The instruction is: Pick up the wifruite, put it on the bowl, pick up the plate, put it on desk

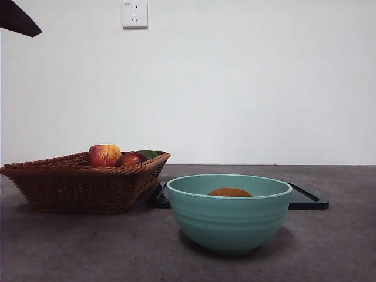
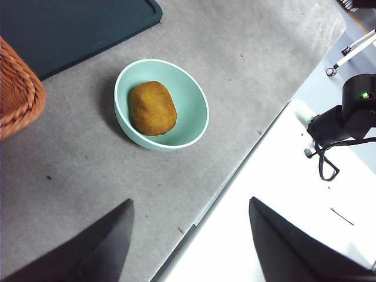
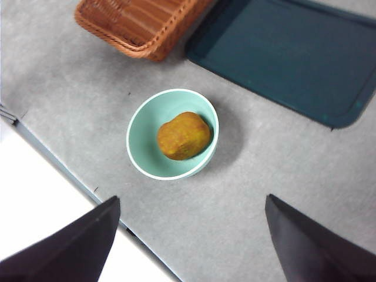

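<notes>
Wifruite (image 1: pixel 229 192) half-hidden inside bowl (image 1: pixel 229 220)

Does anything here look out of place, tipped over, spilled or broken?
Nothing stands out. The brown fruit lies inside the bowl, which stands upright on the table. The basket and the dark tray sit flat. Both grippers are open and hold nothing.

Lab bench, bare white wall (image 1: pixel 247 88), socket (image 1: pixel 134 14)

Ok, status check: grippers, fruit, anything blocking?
Left gripper and right gripper open, empty, high above desk. Wifruite sits in bowl. Nothing blocking.
</notes>
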`<control>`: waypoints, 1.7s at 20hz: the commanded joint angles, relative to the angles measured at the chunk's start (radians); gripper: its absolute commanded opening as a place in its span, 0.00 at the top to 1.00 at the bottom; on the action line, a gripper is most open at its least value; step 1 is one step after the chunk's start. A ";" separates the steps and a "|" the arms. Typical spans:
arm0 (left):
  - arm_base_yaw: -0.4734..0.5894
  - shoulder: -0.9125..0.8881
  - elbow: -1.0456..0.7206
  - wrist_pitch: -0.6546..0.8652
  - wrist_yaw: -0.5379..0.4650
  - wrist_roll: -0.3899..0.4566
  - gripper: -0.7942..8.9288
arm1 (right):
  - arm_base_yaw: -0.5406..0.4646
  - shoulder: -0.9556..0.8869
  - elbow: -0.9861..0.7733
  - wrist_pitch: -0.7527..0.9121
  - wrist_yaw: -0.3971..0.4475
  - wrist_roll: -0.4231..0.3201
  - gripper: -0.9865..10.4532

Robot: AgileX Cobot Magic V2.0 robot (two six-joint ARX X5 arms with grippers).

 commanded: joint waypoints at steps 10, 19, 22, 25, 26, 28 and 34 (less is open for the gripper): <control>-0.005 0.006 0.006 0.017 0.004 0.018 0.60 | 0.223 0.249 -0.223 0.449 0.170 0.401 0.64; -0.005 0.006 0.006 0.016 0.004 0.018 0.60 | 0.375 0.562 -0.223 0.603 0.354 0.435 0.73; -0.005 0.006 0.006 0.016 0.004 0.018 0.60 | 0.381 0.608 -0.223 0.621 0.367 0.439 0.83; -0.005 0.006 0.006 0.016 0.004 0.018 0.60 | 0.390 0.625 -0.223 0.649 0.365 0.439 0.87; -0.005 0.006 0.006 0.016 0.004 0.018 0.60 | 0.394 0.625 -0.223 0.657 0.365 0.439 0.90; -0.005 0.006 0.006 0.016 0.004 0.018 0.60 | 0.397 0.625 -0.223 0.666 0.365 0.439 0.91; -0.005 0.006 0.006 0.016 0.004 0.018 0.60 | 0.396 0.597 -0.180 0.658 0.362 0.432 0.91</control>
